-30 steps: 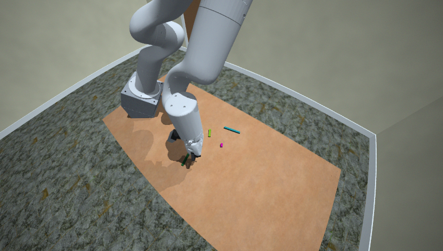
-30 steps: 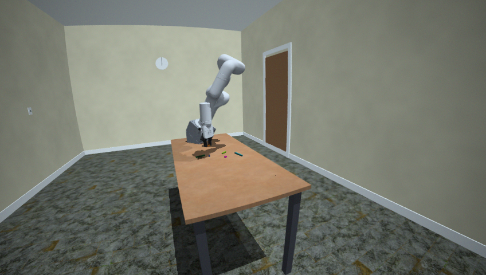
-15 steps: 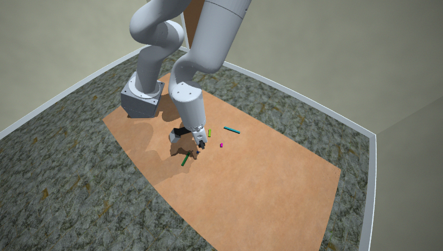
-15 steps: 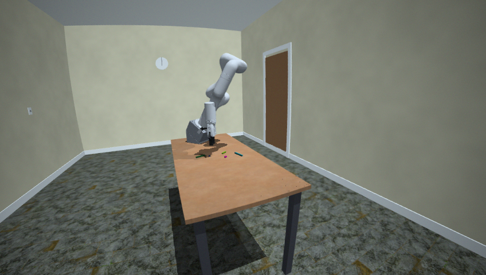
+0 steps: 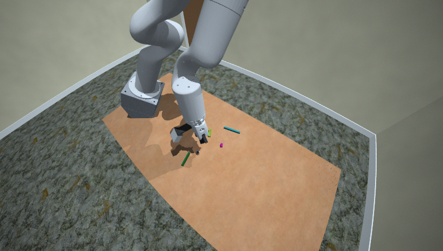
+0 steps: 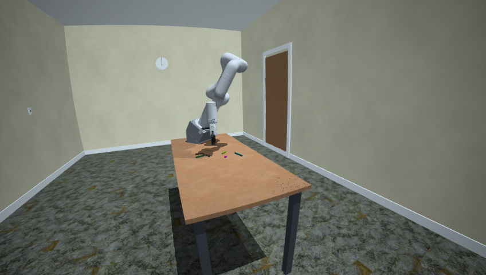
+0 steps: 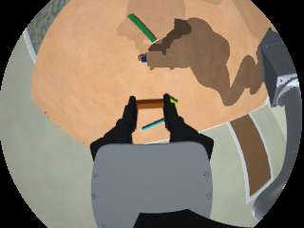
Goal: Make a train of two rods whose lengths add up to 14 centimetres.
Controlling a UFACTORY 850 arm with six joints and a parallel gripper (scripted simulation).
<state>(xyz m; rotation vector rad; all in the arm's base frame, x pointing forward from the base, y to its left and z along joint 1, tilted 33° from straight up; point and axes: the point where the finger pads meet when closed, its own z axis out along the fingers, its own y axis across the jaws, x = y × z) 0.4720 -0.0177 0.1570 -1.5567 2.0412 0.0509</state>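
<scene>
Green rod (image 5: pixel 185 158) (image 6: pixel 200 156) (image 7: pixel 141 28), slim and straight-edged, lies flat left of the jaws and nearer the table's long edge in the top view. Just beside its upper end is a tiny blue rod (image 5: pixel 197 152) (image 6: pixel 208 156) (image 7: pixel 143 59), also left of the fingertips, partly in shade. The gripper (image 5: pixel 203 141) (image 6: pixel 213 142) (image 7: pixel 149 102), with dark, angular fingers, pinches an orange rod (image 7: pixel 150 104) lengthwise, one end against each finger, above the table. Right of the jaws lie a bright lime rod (image 5: pixel 209 133) (image 6: pixel 223 152) (image 7: pixel 174 101), then a short magenta rod (image 5: pixel 221 145) (image 6: pixel 225 156), and farthest right a long turquoise rod (image 5: pixel 231 130) (image 6: pixel 238 154) (image 7: pixel 152 124). These three are apart from one another, and no two-rod train is laid

Beneath the jaws, the table (image 5: pixel 264 186) (image 6: pixel 238 177) (image 7: pixel 85 71) has a warm tan, faintly mottled top, with dark specks toward a far corner. Well left of the jaws in the exterior view, a round pale clock (image 6: pixel 161 63) hangs on a beige wall (image 6: pixel 136 95); below, the floor (image 5: pixel 62 186) (image 6: pixel 119 211) is grey-green and stone-patterned with ochre flecks. To their right stands a flat brown door (image 6: pixel 277 102) in a white frame
</scene>
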